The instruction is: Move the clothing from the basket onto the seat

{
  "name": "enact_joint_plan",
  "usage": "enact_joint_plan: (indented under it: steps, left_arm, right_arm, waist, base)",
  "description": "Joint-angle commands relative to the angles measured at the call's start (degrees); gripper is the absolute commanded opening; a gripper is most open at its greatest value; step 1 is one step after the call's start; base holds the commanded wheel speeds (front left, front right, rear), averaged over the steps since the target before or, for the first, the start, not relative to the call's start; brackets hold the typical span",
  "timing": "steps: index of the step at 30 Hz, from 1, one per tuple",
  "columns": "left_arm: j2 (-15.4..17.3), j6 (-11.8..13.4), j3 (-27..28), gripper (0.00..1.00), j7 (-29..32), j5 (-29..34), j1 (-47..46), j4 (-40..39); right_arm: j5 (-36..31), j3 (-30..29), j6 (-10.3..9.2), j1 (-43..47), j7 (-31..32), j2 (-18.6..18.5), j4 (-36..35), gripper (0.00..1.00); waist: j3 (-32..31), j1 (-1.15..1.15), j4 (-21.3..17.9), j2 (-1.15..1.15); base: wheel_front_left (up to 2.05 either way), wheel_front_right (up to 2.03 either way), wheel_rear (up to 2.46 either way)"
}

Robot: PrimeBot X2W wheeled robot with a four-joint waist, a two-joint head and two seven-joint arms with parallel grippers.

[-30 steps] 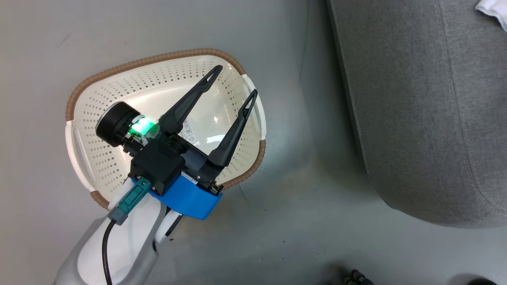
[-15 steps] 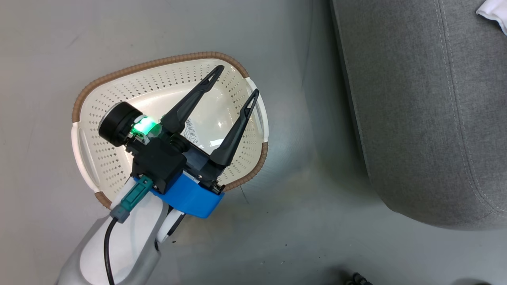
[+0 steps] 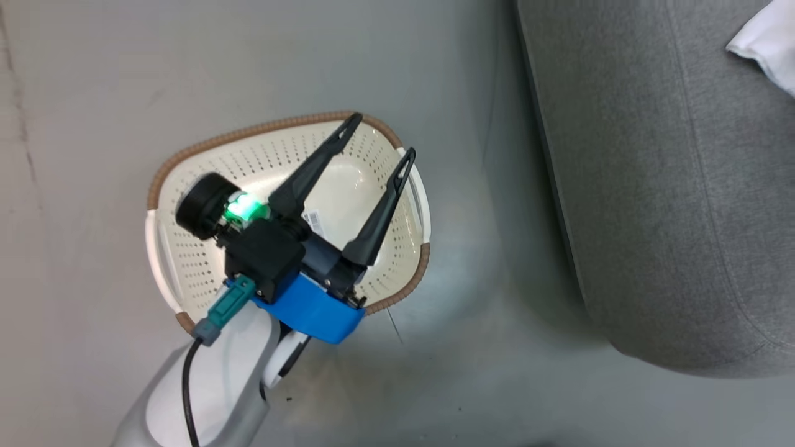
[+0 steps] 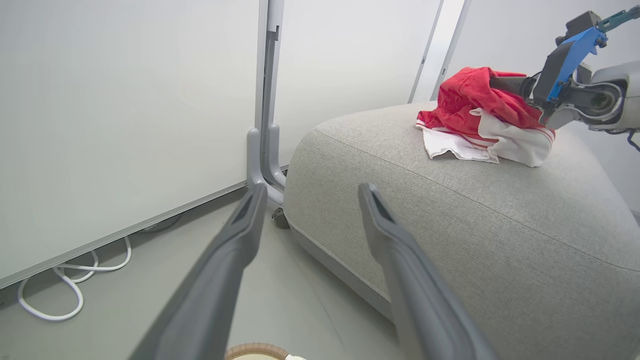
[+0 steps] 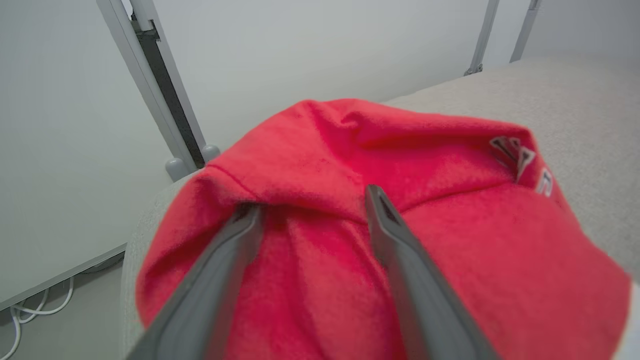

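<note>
On the seat [image 4: 500, 240], heaped clothing [image 4: 480, 105] (red, white-trimmed), right gripper [image 5: 311, 200] spread, left gripper [image 3: 382, 135] spread over basket [image 3: 199, 273].

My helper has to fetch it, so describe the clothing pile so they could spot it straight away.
Find the big grey upholstered seat beside the white wall panels. On top of it lies a crumpled heap of clothing. It is bright red with white panels and striped trim, unlike the cream perforated basket on the floor.
</note>
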Motion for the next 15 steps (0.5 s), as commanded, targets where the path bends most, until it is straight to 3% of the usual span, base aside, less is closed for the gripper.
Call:
enact_joint_plan:
  steps: [1, 11, 15]
  left_arm:
    - [-0.48, -0.11, 0.12, 1.0, -0.17, -0.5, 1.24, 0.75]
    - [-4.52, -0.11, 3.04, 1.0, -0.17, -3.05, 7.55, 4.66]
    - [-5.82, -0.11, 5.55, 1.0, -0.17, -4.16, 11.61, 6.61]
  right_arm:
    - [-1.08, 0.51, 0.01, 2.28, -0.29, 0.62, 0.41, 1.0]
    - [-4.99, 2.1, 0.01, 11.45, -0.19, 0.99, -0.23, 1.0]
    - [-5.34, 2.54, 0.01, 16.79, -0.2, 2.83, -3.15, 1.0]
  waist:
    - [-2.95, 0.0, 0.63, 0.0]
    - [-15.88, 0.0, 3.76, 0.0]
    - [-21.33, 0.0, 5.2, 0.0]
  base:
    - [0.0, 0.0, 0.0]
    - [0.0, 0.0, 0.0]
    - [0.0, 0.0, 0.0]
